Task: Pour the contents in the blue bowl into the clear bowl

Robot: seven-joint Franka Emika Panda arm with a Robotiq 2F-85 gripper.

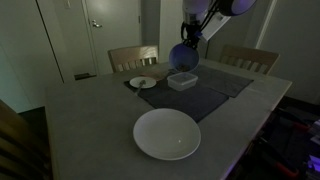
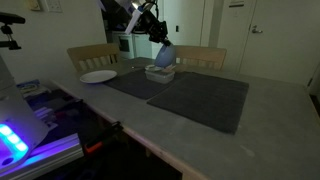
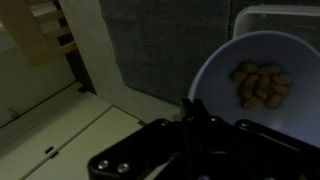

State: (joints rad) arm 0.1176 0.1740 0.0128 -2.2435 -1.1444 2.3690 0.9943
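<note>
Above the clear bowl (image 1: 183,82) at the far side of the tabletop (image 1: 90,120), we are clenching our end effector (image 1: 188,45) on the rim of the blue bowl (image 1: 183,58), holding it tilted, brownish pieces (image 3: 258,85) inside.

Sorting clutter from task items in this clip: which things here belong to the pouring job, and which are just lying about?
Job:
- blue bowl, held in the jaws
- brownish pieces inside it
- clear bowl, just beneath

Lying about:
- large white plate
- small saucer
- dark mats
- chairs
</note>
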